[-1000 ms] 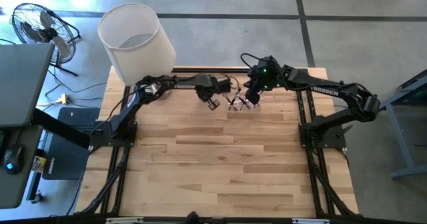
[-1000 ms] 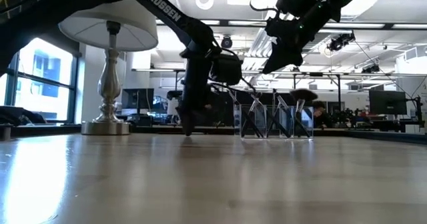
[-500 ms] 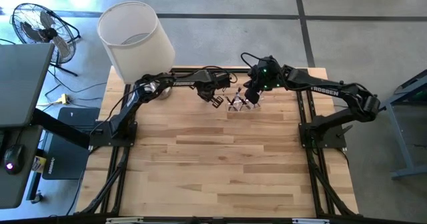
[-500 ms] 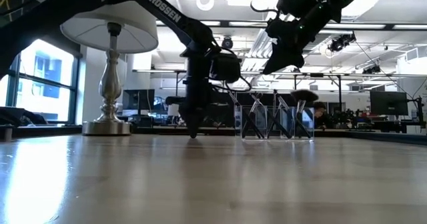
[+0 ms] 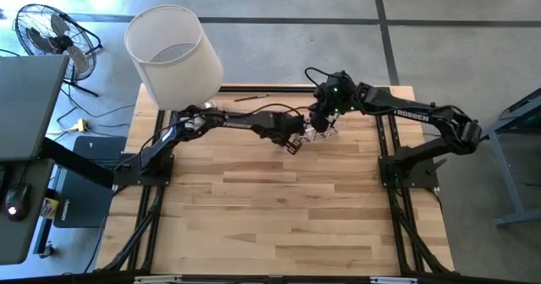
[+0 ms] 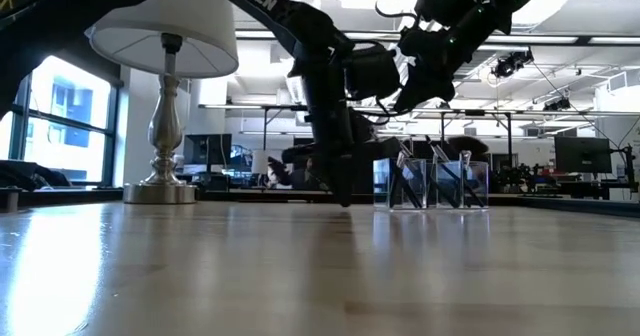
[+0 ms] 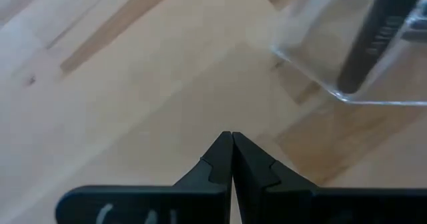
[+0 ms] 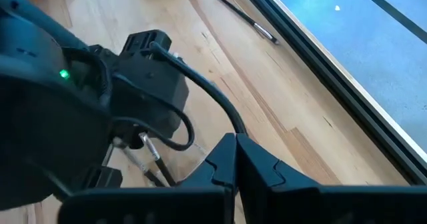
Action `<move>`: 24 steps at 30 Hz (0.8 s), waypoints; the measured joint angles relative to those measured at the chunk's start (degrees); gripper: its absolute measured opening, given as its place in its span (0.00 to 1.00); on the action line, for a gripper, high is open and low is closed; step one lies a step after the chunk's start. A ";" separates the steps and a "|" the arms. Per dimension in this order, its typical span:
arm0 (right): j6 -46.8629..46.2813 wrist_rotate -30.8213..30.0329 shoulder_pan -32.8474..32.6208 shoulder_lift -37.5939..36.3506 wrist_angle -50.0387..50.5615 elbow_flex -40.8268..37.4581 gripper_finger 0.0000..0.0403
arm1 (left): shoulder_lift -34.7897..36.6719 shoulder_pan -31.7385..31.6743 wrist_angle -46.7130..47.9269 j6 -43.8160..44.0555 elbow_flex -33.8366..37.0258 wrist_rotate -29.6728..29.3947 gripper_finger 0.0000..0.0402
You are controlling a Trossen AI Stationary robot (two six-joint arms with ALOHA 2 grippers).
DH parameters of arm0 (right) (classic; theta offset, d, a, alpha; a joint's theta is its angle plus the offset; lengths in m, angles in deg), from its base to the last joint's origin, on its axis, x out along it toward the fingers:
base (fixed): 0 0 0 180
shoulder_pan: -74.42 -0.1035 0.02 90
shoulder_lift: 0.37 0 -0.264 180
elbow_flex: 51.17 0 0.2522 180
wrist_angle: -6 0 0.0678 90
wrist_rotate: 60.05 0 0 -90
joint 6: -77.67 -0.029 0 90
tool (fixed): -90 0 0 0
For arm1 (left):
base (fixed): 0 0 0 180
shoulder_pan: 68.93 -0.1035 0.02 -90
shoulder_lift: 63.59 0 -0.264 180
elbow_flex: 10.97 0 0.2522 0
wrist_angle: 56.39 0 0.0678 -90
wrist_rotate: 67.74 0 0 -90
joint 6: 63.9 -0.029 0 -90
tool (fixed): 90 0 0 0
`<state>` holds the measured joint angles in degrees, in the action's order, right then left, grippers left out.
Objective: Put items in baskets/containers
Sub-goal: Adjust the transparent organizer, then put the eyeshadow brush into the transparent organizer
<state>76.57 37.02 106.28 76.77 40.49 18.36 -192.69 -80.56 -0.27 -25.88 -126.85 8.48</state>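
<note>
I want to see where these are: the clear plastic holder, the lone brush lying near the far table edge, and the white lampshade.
Clear plastic holder (image 6: 432, 183), low view, front wall.
Lone slim dark brush (image 5: 251, 97), high view, mid-handle.
White cylindrical lampshade (image 5: 179, 74), high view, outer side.

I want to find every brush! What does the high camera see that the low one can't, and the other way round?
Only the high view: a loose brush lying by the table's far edge, and a fan on the floor. Only the low view: the lamp's silver stem and standing brushes inside the clear holder. Both: the lampshade, the left pincer low beside the holder, the right pincer above it.
</note>
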 joint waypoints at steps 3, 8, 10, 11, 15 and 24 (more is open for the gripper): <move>0.90 -0.15 0.00 0.00 0.13 0.00 0.01 | 0.00 0.27 -0.40 1.76 1.19 -1.39 0.00; 1.55 -0.66 0.02 0.00 0.87 0.00 0.01 | 0.89 1.56 -1.74 4.55 4.34 -3.08 0.00; 1.14 -0.75 0.02 0.00 1.00 0.00 0.00 | 2.44 2.42 -0.54 4.59 6.27 -2.94 0.00; 0.62 -0.92 0.02 0.01 1.03 0.00 0.00 | 2.76 2.92 -0.43 4.96 7.09 -3.51 0.00; -1.66 -1.16 0.02 -0.01 2.27 -0.01 0.00 | 5.71 4.48 -0.80 7.81 11.79 -6.32 0.00; -6.33 -6.76 -0.45 -5.05 7.20 -0.04 0.00 | 19.15 8.38 -17.16 13.15 34.63 -6.90 0.00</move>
<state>70.24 30.26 105.82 71.72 47.69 18.32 -173.54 -72.19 -17.44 -12.74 -92.21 1.58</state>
